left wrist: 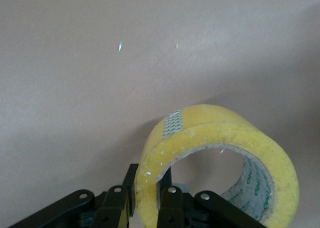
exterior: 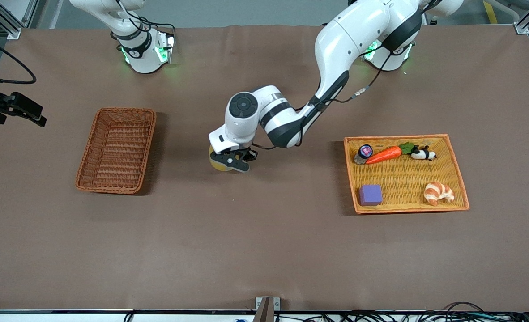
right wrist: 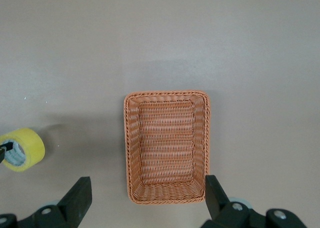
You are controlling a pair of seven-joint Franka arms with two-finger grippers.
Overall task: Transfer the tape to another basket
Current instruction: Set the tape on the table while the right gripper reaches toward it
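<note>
1. The ring-shaped roll of translucent yellowish packing tape (exterior: 218, 163) sits at the middle of the front frame, over bare brown surface (exterior: 264, 250), between the two baskets and well apart from both.
2. To finish well, I judge it should travel level toward the darker reddish-brown woven wicker basket (exterior: 117, 150) at centre-left, clear the raised rim, then be let go low inside.
3. The left gripper (left wrist: 148, 204) is clenched on the roll's wall, one finger inside the hole.
4. The right gripper (right wrist: 145, 200) waits above that basket, jaws spread wide, grasping nothing.
</note>
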